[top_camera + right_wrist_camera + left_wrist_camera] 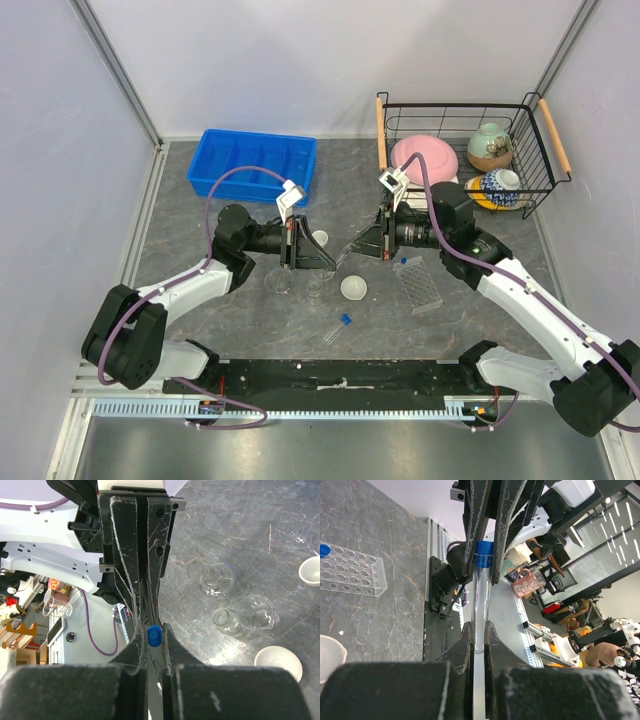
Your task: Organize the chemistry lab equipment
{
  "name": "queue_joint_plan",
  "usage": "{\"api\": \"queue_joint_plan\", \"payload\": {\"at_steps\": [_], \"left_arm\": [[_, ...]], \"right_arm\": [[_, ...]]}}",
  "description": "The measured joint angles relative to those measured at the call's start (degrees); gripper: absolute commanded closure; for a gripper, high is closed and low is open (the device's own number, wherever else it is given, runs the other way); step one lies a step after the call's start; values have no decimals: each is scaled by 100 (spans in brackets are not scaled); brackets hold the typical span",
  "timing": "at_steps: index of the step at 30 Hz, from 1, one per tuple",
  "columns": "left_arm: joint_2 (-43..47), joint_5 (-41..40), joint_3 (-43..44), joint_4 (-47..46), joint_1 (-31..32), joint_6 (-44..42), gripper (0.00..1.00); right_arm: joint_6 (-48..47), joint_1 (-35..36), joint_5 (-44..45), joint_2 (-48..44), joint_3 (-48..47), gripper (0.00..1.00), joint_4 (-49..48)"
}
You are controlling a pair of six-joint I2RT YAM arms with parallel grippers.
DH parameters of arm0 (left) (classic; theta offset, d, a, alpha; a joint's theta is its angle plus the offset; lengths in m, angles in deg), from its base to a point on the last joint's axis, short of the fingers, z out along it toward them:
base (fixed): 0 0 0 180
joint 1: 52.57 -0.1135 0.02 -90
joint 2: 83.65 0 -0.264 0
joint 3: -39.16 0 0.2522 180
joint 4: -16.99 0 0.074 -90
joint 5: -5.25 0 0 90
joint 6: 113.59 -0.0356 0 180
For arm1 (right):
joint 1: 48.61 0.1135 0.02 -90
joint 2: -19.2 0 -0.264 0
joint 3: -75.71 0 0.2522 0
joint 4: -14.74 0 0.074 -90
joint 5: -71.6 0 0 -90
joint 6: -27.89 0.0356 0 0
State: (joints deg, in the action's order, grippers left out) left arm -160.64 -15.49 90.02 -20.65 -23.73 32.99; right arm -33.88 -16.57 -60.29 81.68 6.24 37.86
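— Looking for your tube [480,600]?
— It hung in the air, mid-table. Your left gripper [477,626] squeezed its clear end; your right gripper [153,630] pinched the blue cap [154,636]. The rack [418,283] and beakers [257,612] sat close below; the bin [255,160] and basket [455,98] stood far back. From above, it hardly showed.

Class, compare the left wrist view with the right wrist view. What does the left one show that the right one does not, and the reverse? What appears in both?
Only the left wrist view shows the clear rack, and the blue-capped tube along its whole clear length. Only the right wrist view shows the glass vessels, three standing close together. Both views show the tube's blue cap, with the left gripper and the right gripper shut on the tube from opposite ends.
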Motion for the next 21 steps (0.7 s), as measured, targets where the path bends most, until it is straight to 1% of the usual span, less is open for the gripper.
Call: {"api": "queue_joint_plan", "payload": {"at_steps": [1,3,4,6,7,9,10,12,15,17,19,21], "left_arm": [[0,0,0,11,7,-2,72],[0,-13,0,55,15,-26,63],[0,-31,0,127,17,-31,53],[0,-55,0,249,17,-68,42],[0,-85,0,348,17,-96,34],[0,-179,2,577,17,-227,27],[13,-247,17,863,17,-343,20],[90,-531,72,1495,17,-664,19],[404,-1224,341,2855,46,-1263,18],[675,-1770,651,3718,72,-1672,18],[981,-2435,964,4551,94,-2044,17],[1226,-2898,1106,5064,111,-2277,18]], "right_arm": [[-7,0,2,0,-7,99,31],[-22,0,17,0,-15,100,85],[-55,2,28,0,-26,100,107],[-98,2,61,-4,-28,100,125],[-111,2,76,-7,-31,100,151],[-153,0,101,-24,-39,100,229],[-173,0,125,-46,-48,100,286],[-249,0,203,-111,-83,100,448],[-437,2,518,-284,-210,100,859],[-575,2,922,-400,-321,100,1180],[-708,2,1569,-518,-424,100,1543],[-787,2,2275,-636,-444,100,1884]]}}
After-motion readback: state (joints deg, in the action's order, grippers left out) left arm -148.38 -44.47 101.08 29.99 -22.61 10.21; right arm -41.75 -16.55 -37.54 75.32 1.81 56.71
